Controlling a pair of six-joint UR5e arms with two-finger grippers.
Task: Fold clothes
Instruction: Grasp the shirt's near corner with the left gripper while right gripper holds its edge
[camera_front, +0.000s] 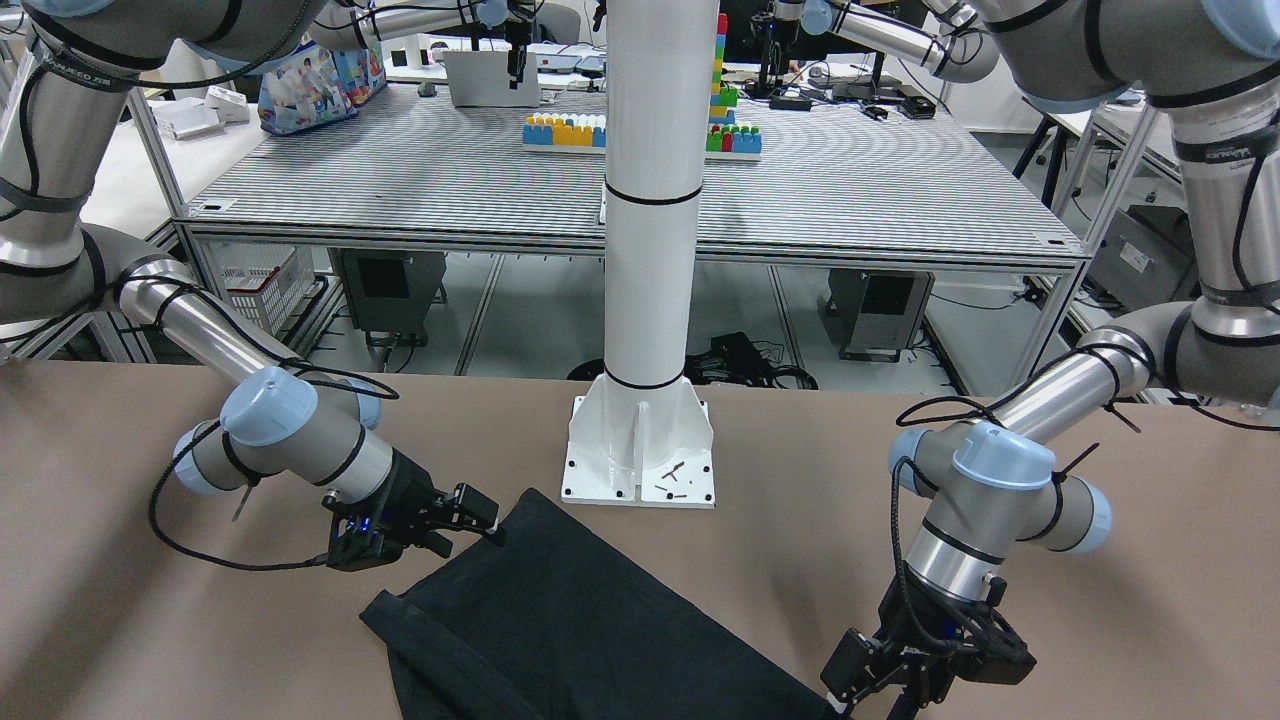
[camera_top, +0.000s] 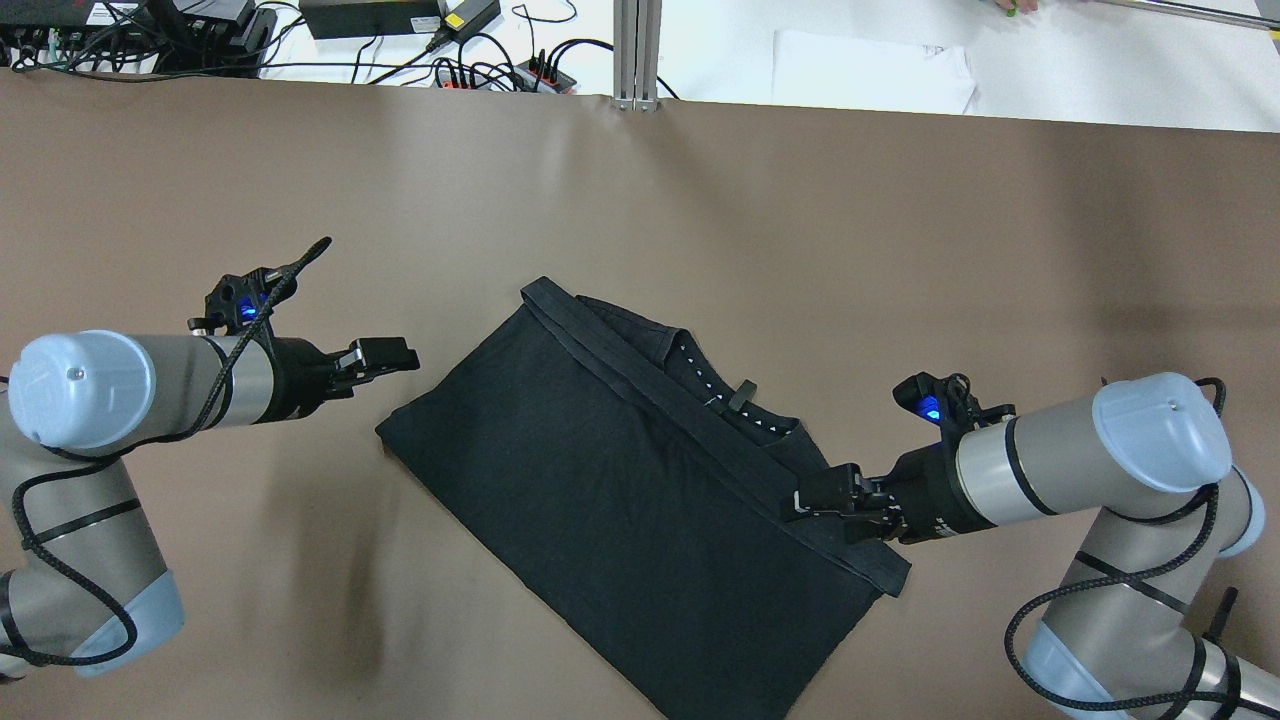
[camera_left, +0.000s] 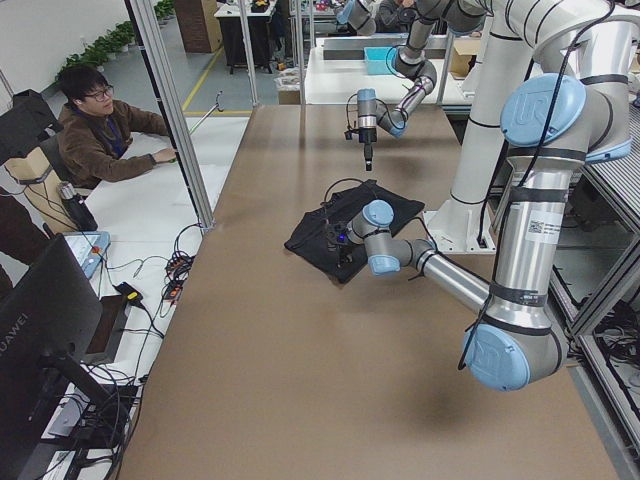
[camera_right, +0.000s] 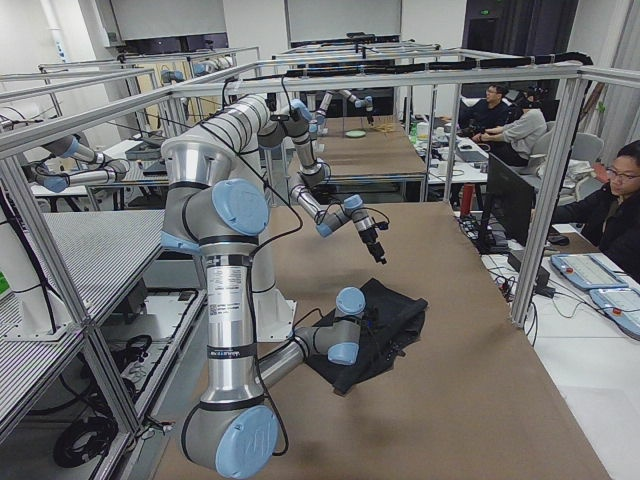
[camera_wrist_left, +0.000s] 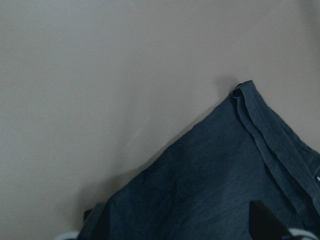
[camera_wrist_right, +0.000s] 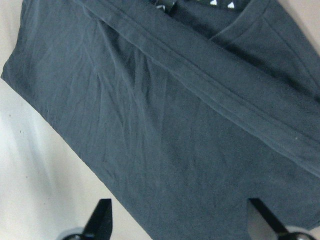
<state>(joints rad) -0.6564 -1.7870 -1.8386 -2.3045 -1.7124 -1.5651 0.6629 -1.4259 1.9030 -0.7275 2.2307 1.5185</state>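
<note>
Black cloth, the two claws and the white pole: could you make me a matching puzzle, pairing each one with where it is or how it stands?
Things:
1. black soft fabric garment
2. left two-finger gripper
3. right two-finger gripper
4. white round pillar

Places or states:
A. stands upright on the table
B. open, over the garment's hemmed band in the overhead view
C. lies flat on the brown table
D. open, just off a garment corner, against bare table in the overhead view

Pairs: 1-C, 2-D, 3-B, 4-A
</note>
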